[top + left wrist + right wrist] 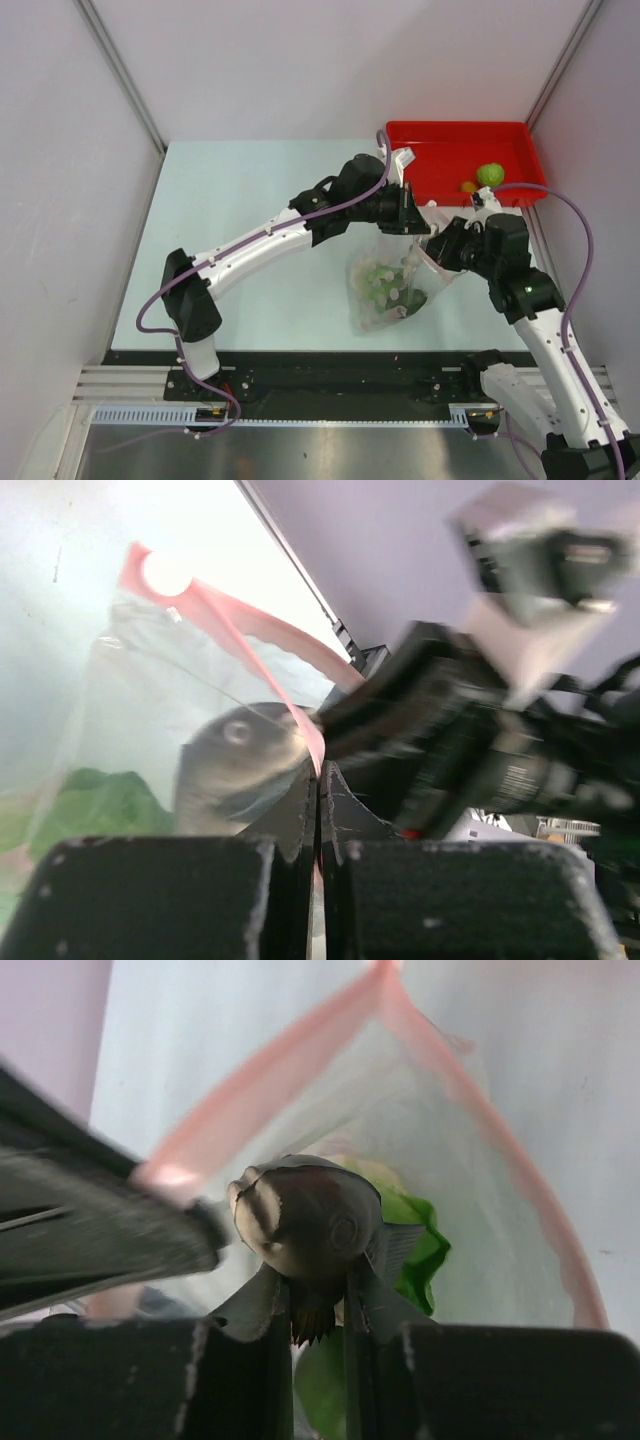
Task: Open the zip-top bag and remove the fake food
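The clear zip-top bag (pixel 385 292) lies mid-table with its mouth held open. My left gripper (pixel 411 221) is shut on the bag's pinkish zip strip (pixel 232 628), its jaws (pixel 320 777) pressed together on the strip. My right gripper (pixel 432 252) reaches into the mouth and is shut on the grey fish (pixel 308 1222), pinching its lower fin between the fingers (pixel 318 1298). The fish also shows through the plastic in the left wrist view (pixel 236 763). The leafy green piece (pixel 418 1228) sits behind the fish inside the bag. A light green fruit (pixel 490 175) and an orange fruit (pixel 467 186) lie in the tray.
The red tray (pixel 440 145) stands at the back right, just beyond both grippers. White walls enclose the table on the left, back and right. The left gripper's body (pixel 90 1240) crowds the left of the right wrist view.
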`<state>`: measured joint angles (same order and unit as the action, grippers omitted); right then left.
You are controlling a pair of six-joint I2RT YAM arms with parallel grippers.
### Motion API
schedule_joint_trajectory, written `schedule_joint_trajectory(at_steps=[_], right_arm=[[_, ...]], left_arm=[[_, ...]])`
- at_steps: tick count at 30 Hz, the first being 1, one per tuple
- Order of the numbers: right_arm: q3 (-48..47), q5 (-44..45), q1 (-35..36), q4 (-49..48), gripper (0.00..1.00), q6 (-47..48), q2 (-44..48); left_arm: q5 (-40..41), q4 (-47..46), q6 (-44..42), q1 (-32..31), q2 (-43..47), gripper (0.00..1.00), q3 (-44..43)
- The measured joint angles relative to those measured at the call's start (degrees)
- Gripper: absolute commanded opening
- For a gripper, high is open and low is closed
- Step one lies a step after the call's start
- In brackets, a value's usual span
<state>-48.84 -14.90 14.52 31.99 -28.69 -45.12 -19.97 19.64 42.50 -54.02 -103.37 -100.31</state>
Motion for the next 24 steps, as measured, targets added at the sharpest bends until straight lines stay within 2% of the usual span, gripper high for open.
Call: schedule_joint_trajectory(at_steps=[3,11,17,24], right_arm=[[-3.1,0.6,0.0,2.2,0.0,1.0,1.5],[-14.6,8.7,-0.3,8.3,0.0,1.9,1.4],[-25.7,13.0,-0.9,7.6,0.0,1.1,-2.9],[-30.8,22.1,-4.9,2.2,0.0,-2.5,-6.6]], left_arm=[[0.2,0.1,0.0,0.0,0.0,0.0,0.0],[0.5,-0.3,-0.5,0.2,0.7,0.0,0.6],[0.8,0.7,-2.2,0.3,0.8,0.0,1.2],[0.5,0.7,-3.0,0.3,0.8,0.0,2.1]])
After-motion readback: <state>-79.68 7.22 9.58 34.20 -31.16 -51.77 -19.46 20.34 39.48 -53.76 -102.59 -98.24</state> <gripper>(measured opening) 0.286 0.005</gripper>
